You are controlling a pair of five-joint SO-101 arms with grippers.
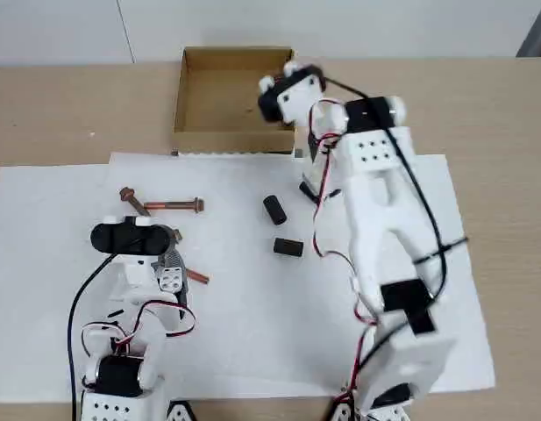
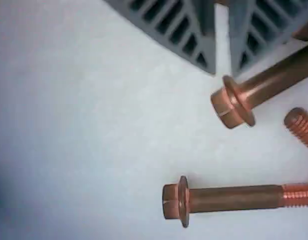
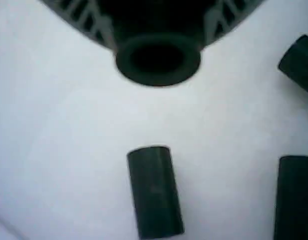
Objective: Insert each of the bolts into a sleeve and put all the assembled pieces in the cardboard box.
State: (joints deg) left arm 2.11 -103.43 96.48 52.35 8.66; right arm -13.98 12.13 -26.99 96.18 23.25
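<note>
My right gripper (image 3: pixel 157 35) is shut on a black sleeve (image 3: pixel 157 62), held upright with its hollow end showing, just above the white sheet in front of the cardboard box (image 1: pixel 193 96). Loose black sleeves (image 1: pixel 274 209) (image 1: pixel 288 247) lie beside it; one (image 3: pixel 154 195) lies close under the held sleeve. My left gripper (image 2: pixel 222 74) sits low over the paper with its grey fingers (image 2: pixel 193 30) almost together and nothing at the tips. A copper bolt's head (image 2: pixel 231 102) lies right at those tips. Another bolt (image 2: pixel 228 200) lies flat farther off. More bolts (image 1: pixel 174 205) (image 1: pixel 132 197) (image 1: pixel 197 277) lie around the left arm.
A large white paper sheet (image 1: pixel 252 333) covers the wooden table. The open cardboard box stands at the far edge of the sheet, with the right arm (image 1: pixel 380 202) stretched beside it. A threaded bolt end (image 2: pixel 299 127) lies near the left gripper.
</note>
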